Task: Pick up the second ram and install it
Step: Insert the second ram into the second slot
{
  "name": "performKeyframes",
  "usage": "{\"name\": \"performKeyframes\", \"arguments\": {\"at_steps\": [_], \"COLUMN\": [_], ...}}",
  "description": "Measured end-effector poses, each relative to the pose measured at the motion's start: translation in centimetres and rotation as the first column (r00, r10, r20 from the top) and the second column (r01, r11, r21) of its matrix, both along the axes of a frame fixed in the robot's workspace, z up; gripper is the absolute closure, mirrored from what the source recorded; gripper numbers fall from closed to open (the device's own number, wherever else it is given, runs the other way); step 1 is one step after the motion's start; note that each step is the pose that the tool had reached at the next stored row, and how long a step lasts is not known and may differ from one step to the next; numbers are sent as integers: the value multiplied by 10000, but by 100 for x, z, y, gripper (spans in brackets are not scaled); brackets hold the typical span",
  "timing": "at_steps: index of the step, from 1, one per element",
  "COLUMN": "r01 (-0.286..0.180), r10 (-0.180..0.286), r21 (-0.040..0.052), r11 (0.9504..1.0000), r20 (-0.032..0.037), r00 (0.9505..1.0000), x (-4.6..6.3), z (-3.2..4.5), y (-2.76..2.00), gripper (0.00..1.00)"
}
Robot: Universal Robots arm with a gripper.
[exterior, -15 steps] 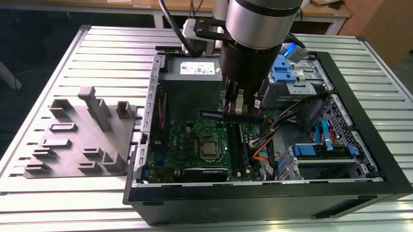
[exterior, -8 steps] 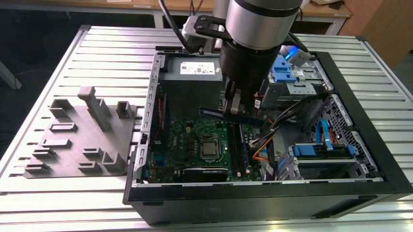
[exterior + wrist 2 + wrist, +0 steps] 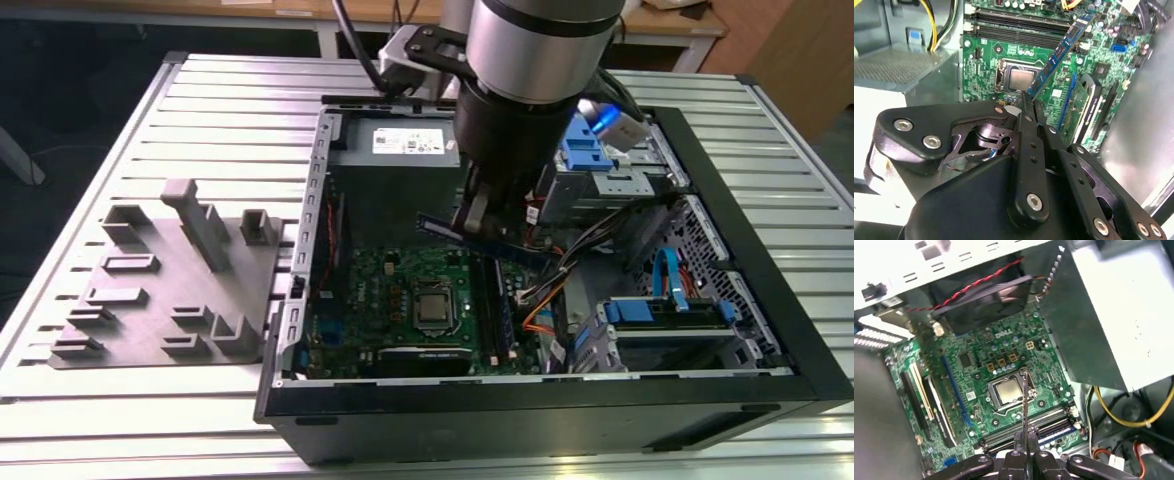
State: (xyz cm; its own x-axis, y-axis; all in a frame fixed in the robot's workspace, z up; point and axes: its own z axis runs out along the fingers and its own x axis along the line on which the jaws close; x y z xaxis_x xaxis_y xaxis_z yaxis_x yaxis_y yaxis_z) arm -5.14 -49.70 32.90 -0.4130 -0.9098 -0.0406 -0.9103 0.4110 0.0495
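Blue-green and on edge, the second ram [image 3: 1060,54] sits pinched between the closed fingers [image 3: 1026,130] of our gripper [image 3: 1030,100], above the motherboard [image 3: 989,60], near the black memory slots [image 3: 1009,30]. We reckon that grip leaves its lower edge free for a slot.

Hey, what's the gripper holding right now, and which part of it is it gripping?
The gripper is shut on the second ram, pinching it around its middle; both ends jut out past the fingers.

The second ram [image 3: 1024,400], edge-on in the gripper [image 3: 1025,439], above the green motherboard [image 3: 979,352] and its processor [image 3: 1006,390].
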Motion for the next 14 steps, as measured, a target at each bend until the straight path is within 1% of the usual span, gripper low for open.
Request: {"name": "performKeyframes", "arguments": {"at_steps": [2,4,7,9,11,12,14], "r01": [360,720,1272,1628,1983,2152,2518], "r10": [-360,-720,-1272,-1628,-1983,-2152,-2518], "r21": [0,0,0,0,0,0,0], "r11": [9994,9974,9919,9867,9801,9766,9678], "r20": [0,0,0,0,0,0,0], "r00": [9994,9974,9919,9867,9801,9766,9678], "x": [0,0,0,0,0,0,0], "z": [-1,-2,-5,-7,-9,-11,-12], "y": [0,0,0,0,0,0,0], "gripper": [90,90,90,90,90,90,90]}}
